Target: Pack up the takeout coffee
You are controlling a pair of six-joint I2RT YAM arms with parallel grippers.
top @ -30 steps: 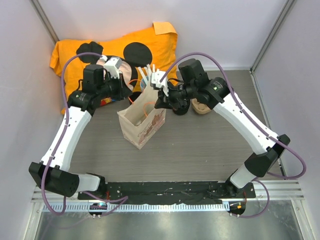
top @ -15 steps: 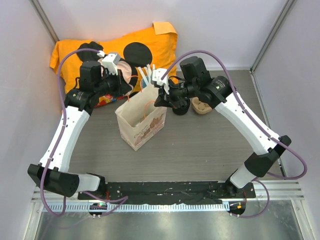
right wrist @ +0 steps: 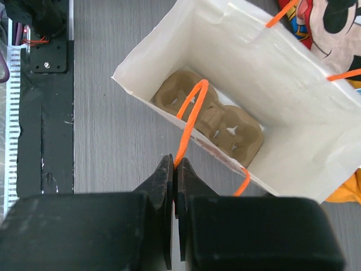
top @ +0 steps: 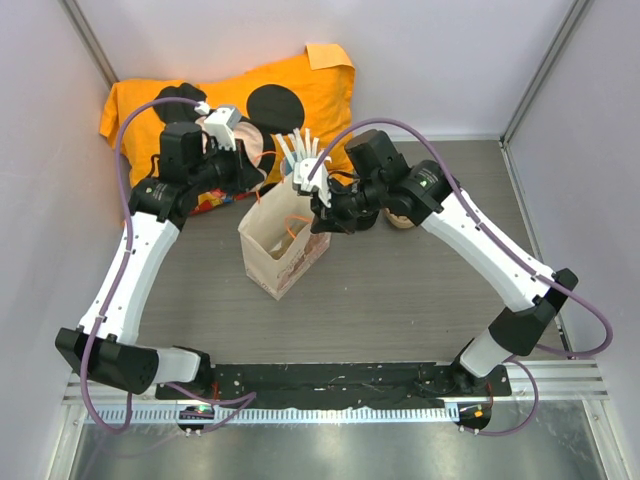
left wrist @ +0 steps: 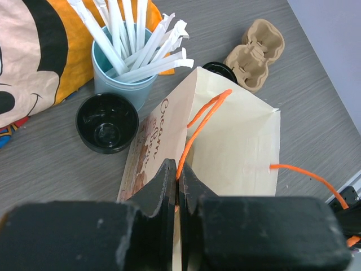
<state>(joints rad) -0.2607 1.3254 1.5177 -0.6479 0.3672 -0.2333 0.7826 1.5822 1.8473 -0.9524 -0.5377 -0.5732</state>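
A paper bag point(top: 285, 248) stands open between both arms, with orange cord handles. My left gripper point(left wrist: 177, 169) is shut on one orange handle point(left wrist: 198, 121). The opposite handle point(right wrist: 189, 113) is pinched in my right gripper point(right wrist: 176, 164), which is shut above the bag's mouth. A brown cardboard cup carrier point(right wrist: 211, 119) lies on the bag's floor. The takeout coffee point(left wrist: 220, 68) shows only as a black round lid peeking over the bag's far edge in the left wrist view. In the top view my right arm covers it.
A blue cup of white sticks point(left wrist: 121, 73) stands behind the bag, with a small black bowl beside it. A second cardboard carrier point(left wrist: 255, 52) lies on the table by the coffee. An orange printed cloth point(top: 230, 105) covers the back left.
My right arm has dipped a little with its handle. The left arm rose a little early on and then held still.
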